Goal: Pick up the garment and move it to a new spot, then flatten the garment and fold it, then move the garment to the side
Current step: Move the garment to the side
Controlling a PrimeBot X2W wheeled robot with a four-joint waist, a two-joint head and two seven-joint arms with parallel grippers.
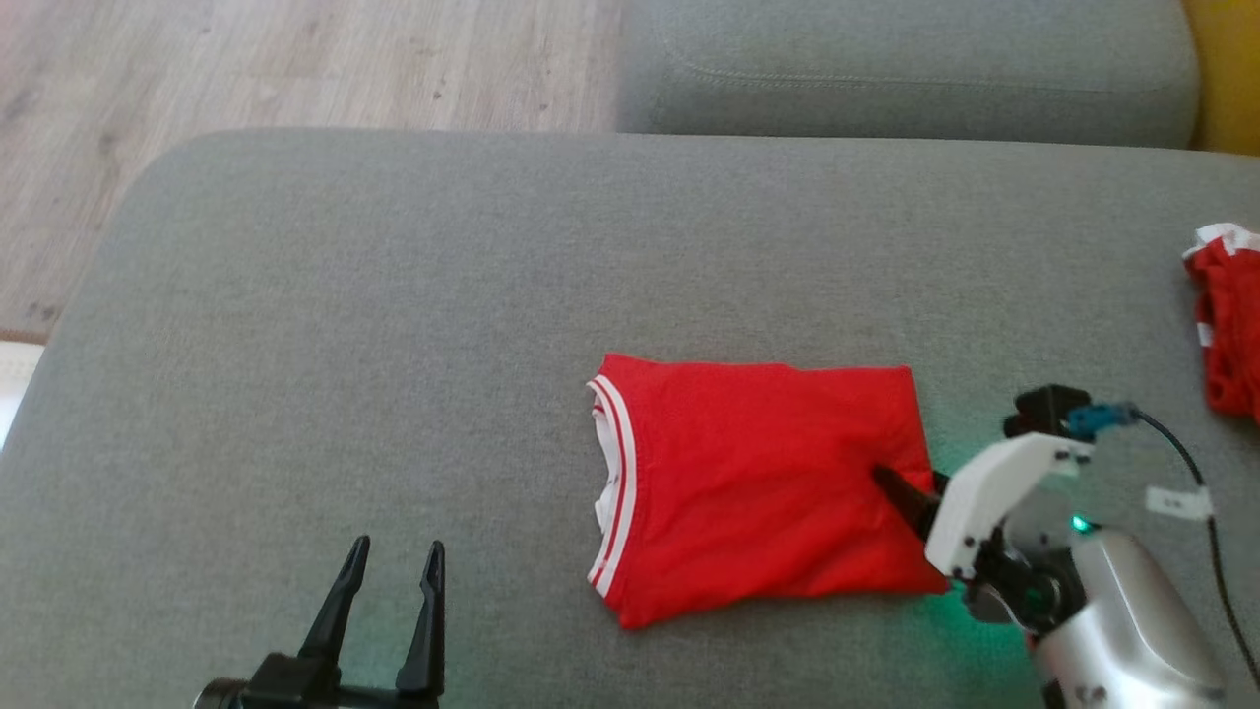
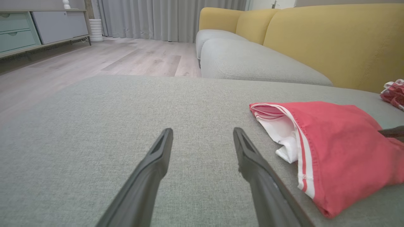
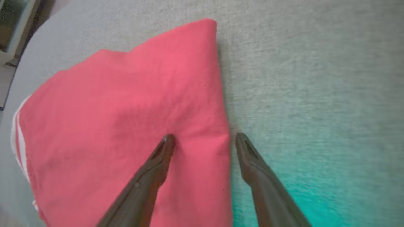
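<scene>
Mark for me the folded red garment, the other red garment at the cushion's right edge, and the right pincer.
folded red garment (image 1: 758, 473), head view, middle of its top layer.
other red garment (image 1: 1228, 340), head view, its red fabric.
right pincer (image 3: 204, 137), right wrist view, midway between its open fingertips.

The garment (image 1: 758, 483) is lying on the cushion (image 1: 394, 345), right of middle and toward the near edge. The right gripper (image 3: 205, 137) is straddling the garment's right edge, one finger on the cloth and one beside it. The left gripper (image 1: 399, 544) is hanging by the near edge, left of the garment and apart from it. A second cloth (image 1: 1226, 325) is lying at the right edge.
</scene>
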